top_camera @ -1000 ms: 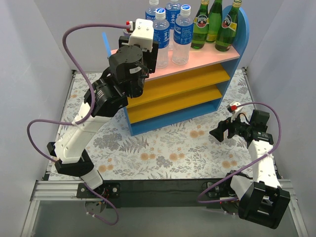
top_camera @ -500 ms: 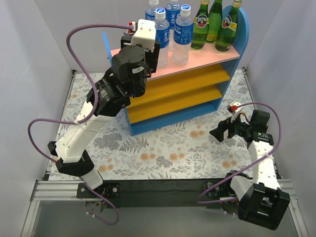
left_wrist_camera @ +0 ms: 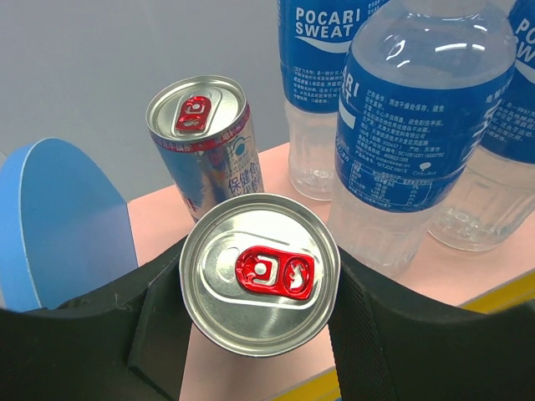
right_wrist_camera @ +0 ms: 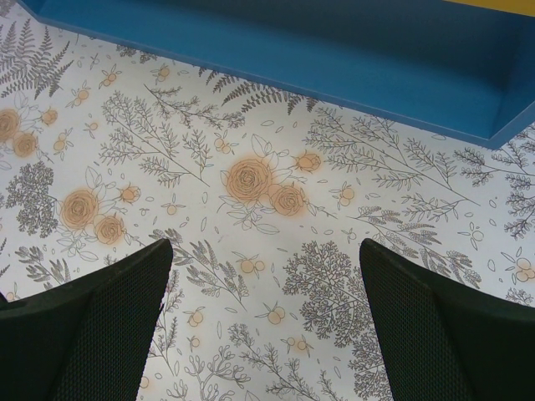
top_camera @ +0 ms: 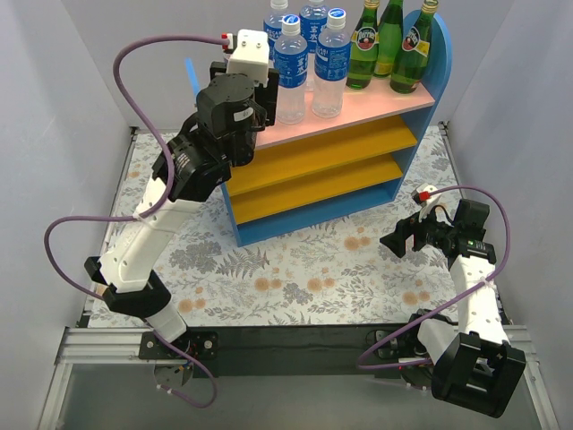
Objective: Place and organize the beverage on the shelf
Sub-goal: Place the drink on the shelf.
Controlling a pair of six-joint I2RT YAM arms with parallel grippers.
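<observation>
Silver-red can point(left_wrist_camera: 260, 284): clamped upright between left gripper point(left_wrist_camera: 259, 330) jaws, over pink top board point(left_wrist_camera: 159, 225); contact with board not discernible.
Second can point(left_wrist_camera: 203, 142): standing on board just beyond jaws.
Clear plastic bottles point(left_wrist_camera: 418, 142): beyond jaws, to right.
Green glass bottles point(top_camera: 391, 40): same board, well apart from jaws.
Right gripper point(right_wrist_camera: 263, 276): jaws wide, nothing between, above floral mat point(right_wrist_camera: 251, 180); shelf base point(right_wrist_camera: 334, 50) ahead of jaws.

Two cans point(left_wrist_camera: 260, 285), four plastic bottles point(top_camera: 330, 63), three green bottles point(top_camera: 363, 54)
</observation>
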